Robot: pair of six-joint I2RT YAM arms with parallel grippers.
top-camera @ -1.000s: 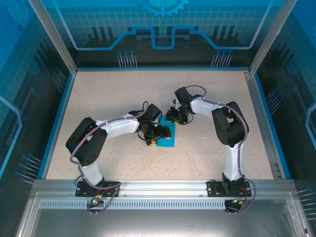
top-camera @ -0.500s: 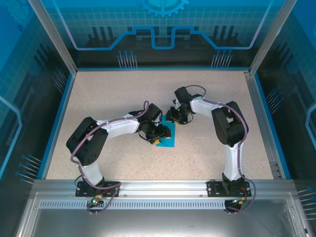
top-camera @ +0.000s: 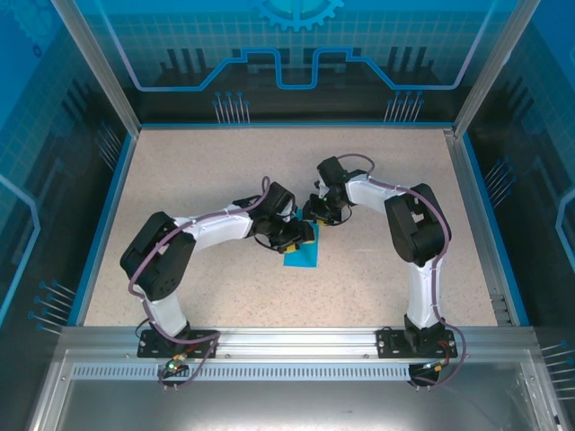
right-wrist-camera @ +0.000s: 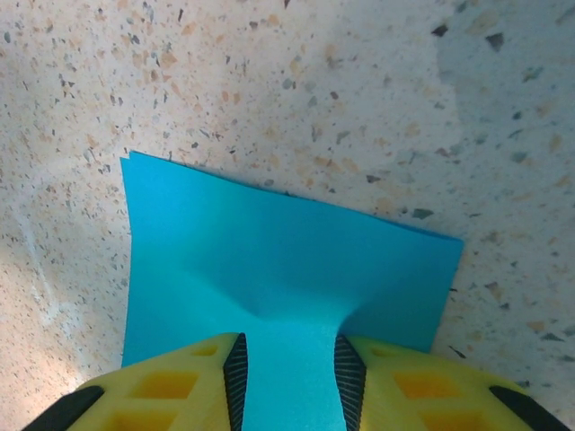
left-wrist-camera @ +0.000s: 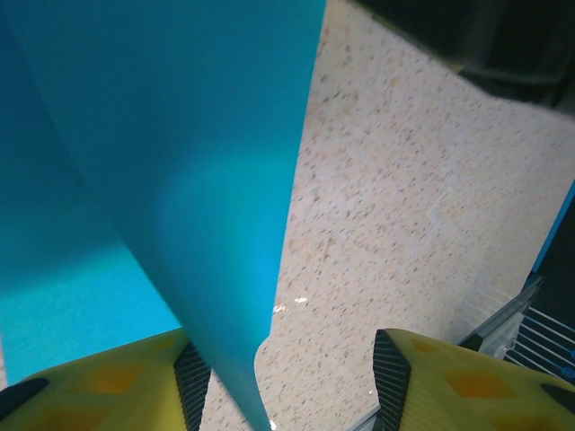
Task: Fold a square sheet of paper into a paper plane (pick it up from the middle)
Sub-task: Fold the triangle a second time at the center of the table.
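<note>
The square sheet of paper [top-camera: 302, 257] is bright blue and lies mid-table, partly under both grippers. In the left wrist view one side of the sheet [left-wrist-camera: 180, 162] stands up as a steep flap. It leans against the left pad of my left gripper [left-wrist-camera: 292, 373], and a wide gap of bare table separates it from the other pad, so the jaws are open. My right gripper [right-wrist-camera: 289, 368] is partly open over the sheet [right-wrist-camera: 287, 260], which lies nearly flat between its pads. Seen from above, the left gripper [top-camera: 292, 235] and right gripper [top-camera: 316, 214] sit close together at the sheet's far end.
The speckled beige tabletop [top-camera: 198, 171] has a blue raised rim [top-camera: 103, 215] and glass walls around it. The two arms arch in from the near edge, their wrists almost meeting over the sheet. The right arm's dark wrist [left-wrist-camera: 485, 36] shows at the top of the left wrist view.
My left gripper narrowed its jaws and shifted slightly toward the far right. The sheet's left part has lifted, so from above it looks narrower. The right gripper closed slightly.
</note>
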